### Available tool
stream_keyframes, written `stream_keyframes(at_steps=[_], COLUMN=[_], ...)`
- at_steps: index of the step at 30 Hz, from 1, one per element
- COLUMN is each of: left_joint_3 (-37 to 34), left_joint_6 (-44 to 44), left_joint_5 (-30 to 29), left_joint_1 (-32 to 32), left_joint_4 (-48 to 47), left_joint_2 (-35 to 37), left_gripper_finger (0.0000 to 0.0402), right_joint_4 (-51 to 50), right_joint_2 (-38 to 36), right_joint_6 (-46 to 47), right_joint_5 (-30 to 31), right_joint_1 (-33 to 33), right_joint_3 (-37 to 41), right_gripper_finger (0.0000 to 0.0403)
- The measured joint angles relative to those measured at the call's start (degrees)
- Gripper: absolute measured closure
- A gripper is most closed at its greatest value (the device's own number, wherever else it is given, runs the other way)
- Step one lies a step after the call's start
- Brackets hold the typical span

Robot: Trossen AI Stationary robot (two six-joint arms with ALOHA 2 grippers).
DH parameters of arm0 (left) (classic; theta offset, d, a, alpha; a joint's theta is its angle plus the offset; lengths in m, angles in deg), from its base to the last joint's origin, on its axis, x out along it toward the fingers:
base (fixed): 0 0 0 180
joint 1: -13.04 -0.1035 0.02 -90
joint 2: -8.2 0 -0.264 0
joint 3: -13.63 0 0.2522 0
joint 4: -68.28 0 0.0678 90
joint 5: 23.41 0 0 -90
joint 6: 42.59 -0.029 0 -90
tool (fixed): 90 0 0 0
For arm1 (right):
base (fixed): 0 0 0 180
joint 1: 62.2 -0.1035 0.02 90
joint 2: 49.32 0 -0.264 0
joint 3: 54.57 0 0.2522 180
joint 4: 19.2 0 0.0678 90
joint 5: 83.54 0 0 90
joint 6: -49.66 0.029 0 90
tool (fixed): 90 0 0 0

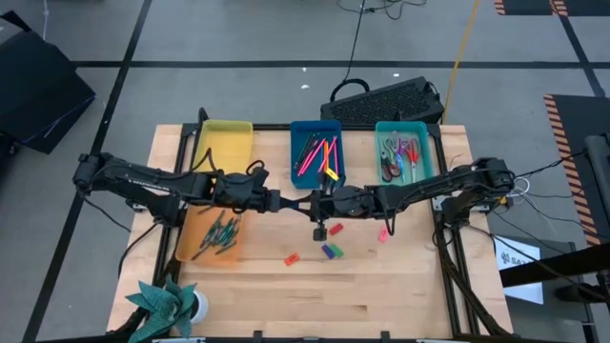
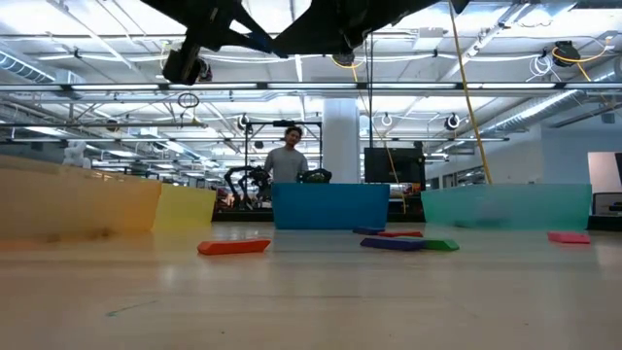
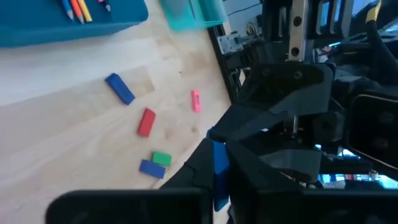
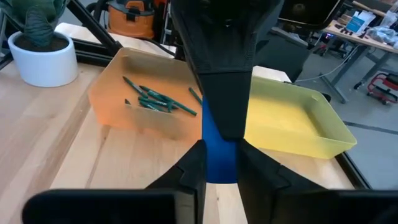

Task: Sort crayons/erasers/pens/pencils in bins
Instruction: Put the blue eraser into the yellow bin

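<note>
Tools meet above mid-counter: the right tool and the left tool both pinch one blue eraser between them, just in front of the blue bin. Loose erasers lie on the wood below, near the orange bin, the blue bin and the teal bin.

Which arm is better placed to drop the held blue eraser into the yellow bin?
Left. The left claw and right claw meet at the blue eraser mid-table; the empty yellow bin lies on the left arm's side.
</note>
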Motion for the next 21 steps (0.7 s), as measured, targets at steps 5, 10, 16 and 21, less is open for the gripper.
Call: stream_keyframes(at_steps=[5,10,16,21], left_joint_3=[-0.02,-0.02,0.21,0.02], left_joint_6=[-3.30,-8.86,-17.41,-21.24], left_joint_5=[-0.01,0.77,-3.96,-15.50], left_joint_1=[-0.32,-3.39,-12.97,-21.87], left_joint_4=[0.94,-3.47,-23.41,-46.99], left_joint_2=[0.00,3.48,10.58,11.25], left_gripper_finger=[0.0376,0.0385,0.0385,0.0385], right_joint_4=[0.05,-1.26,-20.35,-34.21], right_joint_2=[-0.09,-0.69,-2.82,-3.13], right_joint_6=[0.65,3.35,10.81,24.81], right_joint_5=[0.37,0.78,2.60,16.23], right_joint_1=[0.00,-0.58,-3.09,-4.83], right_joint_3=[0.00,-0.17,-0.85,-0.98], right_gripper_finger=[0.0315,0.0252,0.0183,0.0171])
